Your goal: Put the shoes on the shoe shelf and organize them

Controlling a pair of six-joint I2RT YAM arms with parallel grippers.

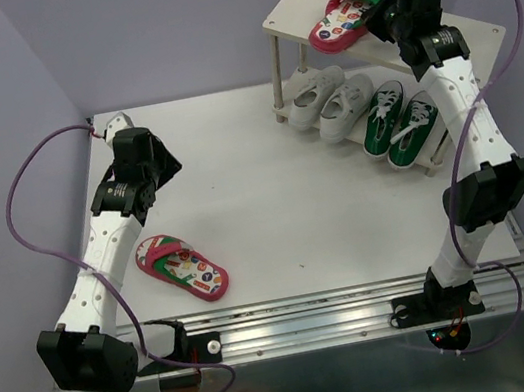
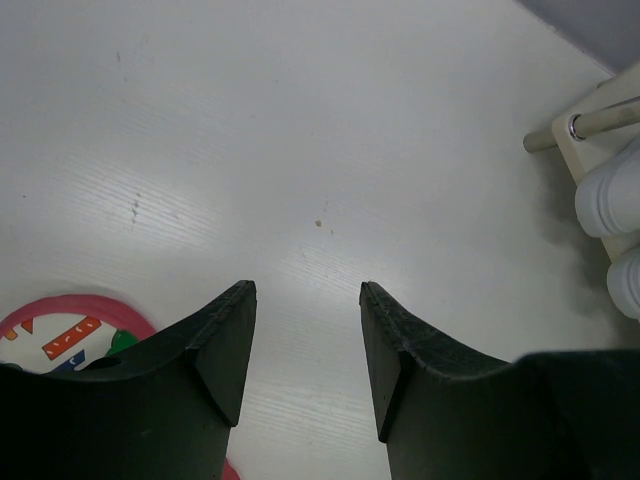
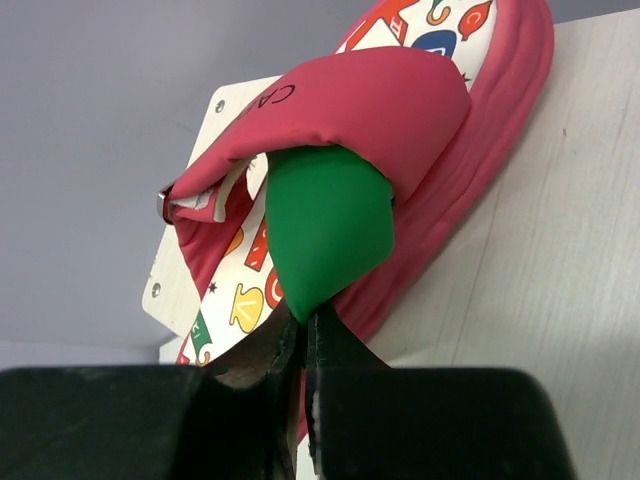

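Note:
One red-pink flip-flop [image 1: 341,22] lies on the top board of the beige shoe shelf [image 1: 295,7]. My right gripper [image 1: 382,22] is shut on the tip of its green strap [image 3: 330,220]; the jaws [image 3: 305,325] pinch it tight. Two white sneakers [image 1: 326,98] and two green sneakers [image 1: 399,119] stand side by side on the lower board. The other flip-flop [image 1: 183,267] lies on the table at front left. Just behind it my left gripper [image 1: 167,162] hovers open and empty [image 2: 308,290], with that flip-flop's edge [image 2: 60,335] at its lower left.
The shelf's post [image 2: 600,120] and white sneaker heels [image 2: 612,195] show at the right edge of the left wrist view. Purple walls close in the table at the back and sides. A metal rail [image 1: 344,314] runs along the near edge by the arm bases.

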